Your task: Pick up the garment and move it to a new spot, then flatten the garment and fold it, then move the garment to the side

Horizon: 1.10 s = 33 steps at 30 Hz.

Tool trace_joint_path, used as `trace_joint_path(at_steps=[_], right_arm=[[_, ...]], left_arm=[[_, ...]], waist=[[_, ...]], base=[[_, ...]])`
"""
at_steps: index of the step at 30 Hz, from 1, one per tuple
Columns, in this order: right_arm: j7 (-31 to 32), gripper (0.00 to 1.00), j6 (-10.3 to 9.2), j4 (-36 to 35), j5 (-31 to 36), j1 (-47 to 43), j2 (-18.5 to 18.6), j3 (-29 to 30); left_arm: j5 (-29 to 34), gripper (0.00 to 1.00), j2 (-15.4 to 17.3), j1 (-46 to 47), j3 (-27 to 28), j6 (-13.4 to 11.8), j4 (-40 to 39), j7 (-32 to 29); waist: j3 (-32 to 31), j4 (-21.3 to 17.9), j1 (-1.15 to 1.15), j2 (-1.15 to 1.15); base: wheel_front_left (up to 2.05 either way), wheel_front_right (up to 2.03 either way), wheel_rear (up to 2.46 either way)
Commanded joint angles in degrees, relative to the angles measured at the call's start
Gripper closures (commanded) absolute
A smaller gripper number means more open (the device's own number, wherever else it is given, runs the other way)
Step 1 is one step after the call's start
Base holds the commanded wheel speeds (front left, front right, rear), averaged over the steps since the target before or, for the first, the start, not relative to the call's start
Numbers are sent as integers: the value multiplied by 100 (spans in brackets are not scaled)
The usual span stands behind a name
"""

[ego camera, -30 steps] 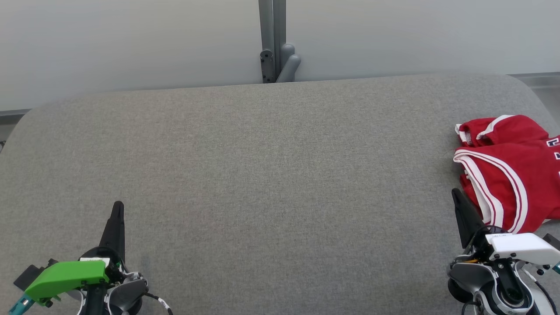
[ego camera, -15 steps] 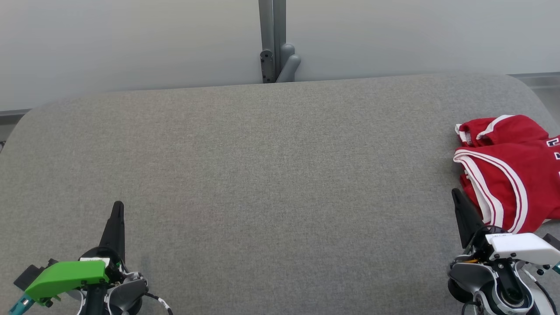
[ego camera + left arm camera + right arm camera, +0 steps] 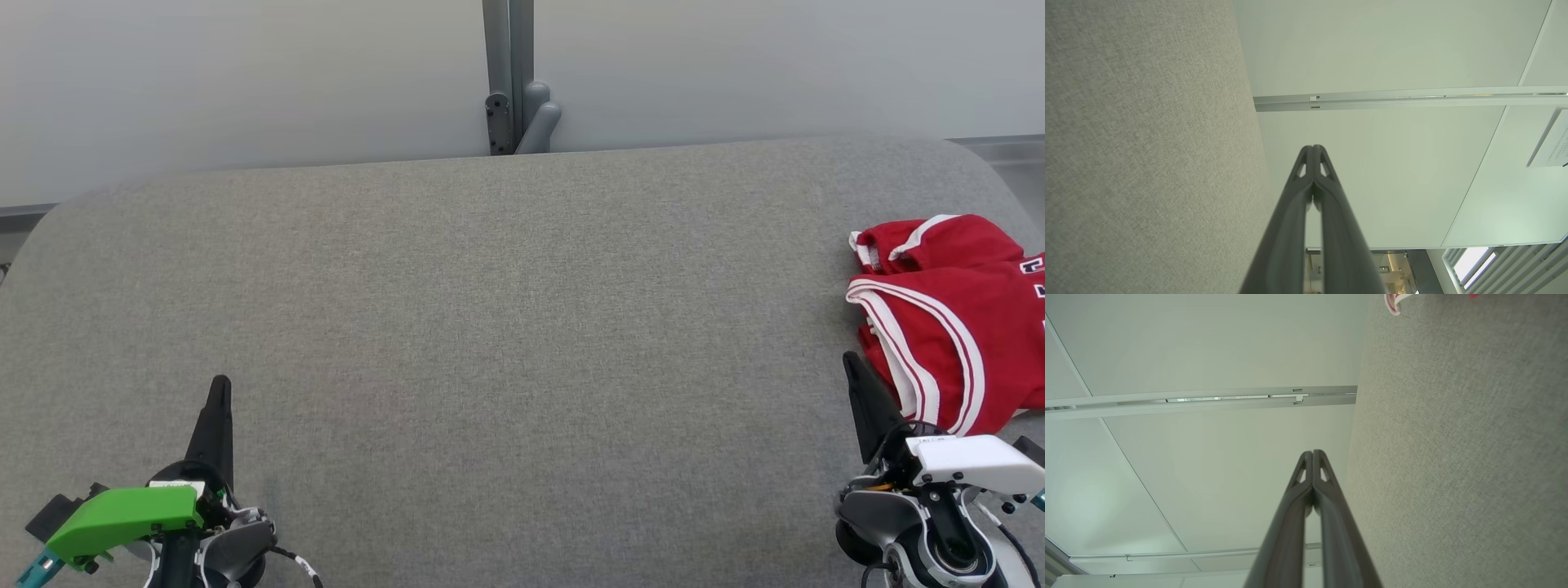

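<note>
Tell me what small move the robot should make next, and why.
Probably open the right gripper and ease it toward the red garment. That garment lies bunched at the right edge of the grey table, just past that gripper's tip. Both grippers are shut and empty, and the left gripper sits far off.

No legible text (wall sign [image 3: 1553,141] blurred)

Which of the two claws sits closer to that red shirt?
The right claw, below the white cover: its tip is beside the red shirt. The left claw, with the green cover, is far away.
</note>
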<state>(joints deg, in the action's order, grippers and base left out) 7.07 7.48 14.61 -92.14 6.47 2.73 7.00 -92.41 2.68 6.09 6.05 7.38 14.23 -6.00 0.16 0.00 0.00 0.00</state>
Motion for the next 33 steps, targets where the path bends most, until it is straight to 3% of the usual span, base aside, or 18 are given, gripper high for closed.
trace_joint_path(at_steps=[1,33], right_arm=[[26,100,2,-21,-31,47,28,15],[26,100,2,-21,-31,47,28,14]], left_arm=[[-7,100,38,67,22,26,-17,-18],[-7,100,38,66,22,26,-18,-18]], waist=[[0,0,0,0],[0,0,0,0]], base=[[0,0,0],[0,0,0]])
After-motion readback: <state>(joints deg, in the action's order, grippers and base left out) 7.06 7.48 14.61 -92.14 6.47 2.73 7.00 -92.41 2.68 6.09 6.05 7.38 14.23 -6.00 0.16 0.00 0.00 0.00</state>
